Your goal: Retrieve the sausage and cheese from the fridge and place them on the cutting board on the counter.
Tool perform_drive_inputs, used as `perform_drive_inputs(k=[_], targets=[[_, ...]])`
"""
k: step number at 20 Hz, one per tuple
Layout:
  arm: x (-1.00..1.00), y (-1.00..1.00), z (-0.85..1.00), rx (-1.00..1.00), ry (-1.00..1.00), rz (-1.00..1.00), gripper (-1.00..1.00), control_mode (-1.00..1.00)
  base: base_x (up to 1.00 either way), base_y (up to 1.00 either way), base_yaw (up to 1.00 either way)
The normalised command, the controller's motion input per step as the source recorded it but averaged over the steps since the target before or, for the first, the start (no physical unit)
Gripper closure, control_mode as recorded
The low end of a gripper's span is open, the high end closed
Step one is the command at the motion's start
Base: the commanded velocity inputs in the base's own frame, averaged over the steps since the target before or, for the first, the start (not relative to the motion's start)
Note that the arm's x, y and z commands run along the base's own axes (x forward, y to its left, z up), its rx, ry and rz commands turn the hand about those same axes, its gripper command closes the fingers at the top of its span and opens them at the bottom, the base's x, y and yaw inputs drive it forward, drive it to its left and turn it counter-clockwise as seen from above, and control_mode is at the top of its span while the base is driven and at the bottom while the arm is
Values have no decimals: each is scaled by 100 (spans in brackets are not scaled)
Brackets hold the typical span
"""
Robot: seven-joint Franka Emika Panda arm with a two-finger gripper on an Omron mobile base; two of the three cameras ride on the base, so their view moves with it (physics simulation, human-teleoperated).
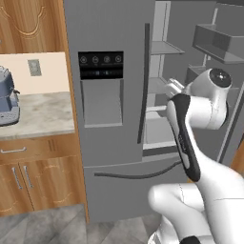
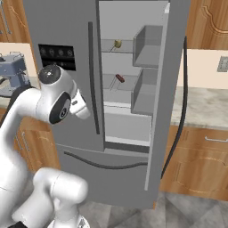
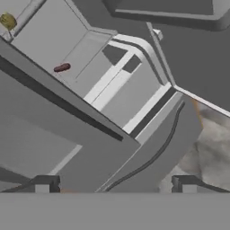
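Fridge (image 2: 67,26) right door (image 2: 171,89) stands open, left door shut. Inside, grey shelves: one cheese (image 2: 118,43) chunk on the upper shelf (image 2: 116,49), one dark red sausage (image 2: 120,78) on the shelf below — well apart, each alone on its shelf. Two grey door bins (image 2: 147,91) on the open door; their contents can't be seen. Hand view looks at the same two items, cheese (image 3: 7,20) far left, sausage (image 3: 61,68) nearer. Gripper (image 3: 114,184) fingertips are spread wide, nothing between them, outside the fridge. One coffee machine (image 1: 7,97) on the counter (image 1: 43,112) to the left.
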Motion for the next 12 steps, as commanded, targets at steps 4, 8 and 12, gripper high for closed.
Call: perform_drive_inputs(k=[4,8,12], targets=[[71,56,8,-28,10,32,-100,-100,0,0,0],[97,22,-14,-28,2,28,-100,-100,0,0,0],[98,1,-19,-18,-2,23,-100,-100,0,0,0]])
